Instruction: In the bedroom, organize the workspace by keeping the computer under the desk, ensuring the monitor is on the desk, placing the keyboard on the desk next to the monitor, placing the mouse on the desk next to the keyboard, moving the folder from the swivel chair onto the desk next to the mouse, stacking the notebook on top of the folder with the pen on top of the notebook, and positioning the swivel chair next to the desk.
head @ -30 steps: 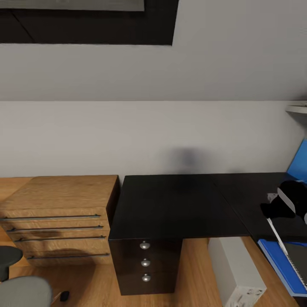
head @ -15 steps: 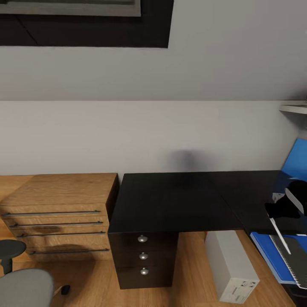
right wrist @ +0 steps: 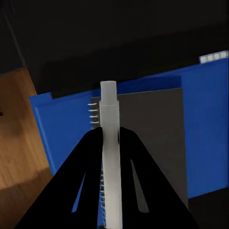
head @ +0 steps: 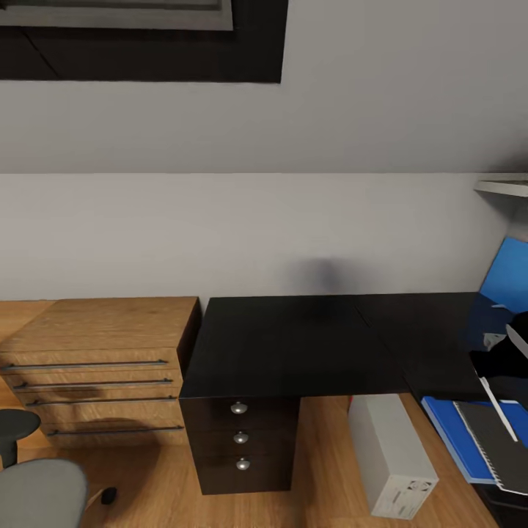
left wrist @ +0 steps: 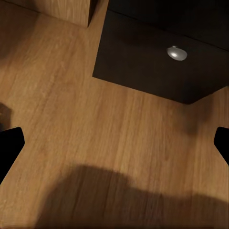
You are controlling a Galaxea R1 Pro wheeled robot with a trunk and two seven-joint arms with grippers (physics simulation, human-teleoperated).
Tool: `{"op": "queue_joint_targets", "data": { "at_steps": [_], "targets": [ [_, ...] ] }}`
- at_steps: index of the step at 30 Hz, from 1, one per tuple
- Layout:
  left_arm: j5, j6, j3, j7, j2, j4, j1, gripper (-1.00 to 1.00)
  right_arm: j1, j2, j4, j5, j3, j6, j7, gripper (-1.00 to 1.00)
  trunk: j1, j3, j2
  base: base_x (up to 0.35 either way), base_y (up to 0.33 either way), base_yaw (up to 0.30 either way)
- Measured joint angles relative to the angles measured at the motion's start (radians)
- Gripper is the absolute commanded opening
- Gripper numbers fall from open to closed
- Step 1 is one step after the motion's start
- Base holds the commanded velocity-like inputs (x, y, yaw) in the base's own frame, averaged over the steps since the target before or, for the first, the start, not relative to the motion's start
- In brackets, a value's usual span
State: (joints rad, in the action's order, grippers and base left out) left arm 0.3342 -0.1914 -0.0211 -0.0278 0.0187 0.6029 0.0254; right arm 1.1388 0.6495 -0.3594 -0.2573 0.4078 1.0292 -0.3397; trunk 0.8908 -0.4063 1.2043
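right gripper (right wrist: pixel 110 143) clamped on pen (right wrist: pixel 110 157) above notebook (right wrist: pixel 148 138) lying on folder (right wrist: pixel 210 124), left gripper (left wrist: pixel 114 143) jaws wide apart over floor (left wrist: pixel 95 143), computer (head: pixel 389 455) under desk (head: pixel 293 345)

I see the desk (head: pixel 293 345) against the wall. Under it stands the computer (head: pixel 389 455). On its right end the notebook (head: pixel 495 444) lies on the folder (head: pixel 447 433). My right gripper (head: pixel 506 367) holds the pen (head: pixel 499 409) above them.
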Motion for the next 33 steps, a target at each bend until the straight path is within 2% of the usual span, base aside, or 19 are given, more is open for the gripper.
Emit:
{"op": "queue_joint_targets", "data": {
  "at_steps": [7, 8, 9, 10, 11, 16, 21, 27, 33],
  "targets": [
    [0.001, 0.0, 0.0, 0.0, 0.0, -0.001, 0.0, 1.0, 0.0, 0.002, 0.0, -0.001, 0.0, 0.0, -0.001, -1.0, 0.0, 0.0, 0.0, -0.005, -0.007, 0.0],
    [0.001, 0.0, 0.0, 0.0, 0.0, -0.001, 0.0, 1.0, 0.0, 0.016, -0.001, 0.003, 0.0, -0.001, -0.014, -1.0, 0.0, 0.0, 0.0, 0.0, 0.0, 0.0],
    [0.001, -0.001, 0.0, 0.0, 0.0, -0.001, 0.0, 1.0, 0.0, 0.019, -0.001, -0.001, 0.0, 0.0, -0.019, -1.0, 0.0, 0.0, 0.0, 0.0, 0.0, 0.0],
    [0.001, 0.0, 0.0, 0.0, 0.0, -0.001, 0.0, 1.0, 0.0, 0.022, -0.001, 0.0, 0.001, 0.0, -0.033, -1.0, 0.0, 0.0, 0.0, 0.0, 0.0, 0.0],
    [0.001, 0.0, 0.0, 0.0, 0.0, -0.001, 0.0, 1.0, 0.0, 0.027, -0.001, 0.002, 0.021, -0.001, -0.073, -1.0, 0.0, 0.0, 0.0, 0.0, 0.0, 0.0],
    [0.001, 0.0, 0.0, 0.0, 0.0, -0.001, 0.0, 1.0, 0.0, 0.029, -0.001, 0.007, 0.071, -0.002, -0.139, -1.0, 0.0, 0.0, 0.0, 0.0, 0.0, 0.0],
    [0.001, 0.0, 0.0, 0.0, 0.0, -0.001, 0.0, 1.0, 0.0, 0.041, 0.002, 0.025, 0.087, -0.023, -0.213, -1.0, 0.0, 0.0, 0.0, -0.033, -0.077, 0.0],
    [0.0, -0.001, 0.0, 0.0, 0.0, -0.001, 0.0, 1.0, 0.0, 0.051, 0.006, 0.073, 0.093, -0.031, -0.229, -1.0, 0.0, 0.0, 0.0, -0.095, -0.114, 0.0],
    [0.001, -0.001, 0.0, 0.0, 0.0, -0.001, 0.0, 1.0, 0.0, 0.052, 0.009, 0.087, 0.093, -0.035, -0.232, -1.0, 0.0, 0.0, 0.0, -0.039, -0.014, 0.0]
  ]
}}
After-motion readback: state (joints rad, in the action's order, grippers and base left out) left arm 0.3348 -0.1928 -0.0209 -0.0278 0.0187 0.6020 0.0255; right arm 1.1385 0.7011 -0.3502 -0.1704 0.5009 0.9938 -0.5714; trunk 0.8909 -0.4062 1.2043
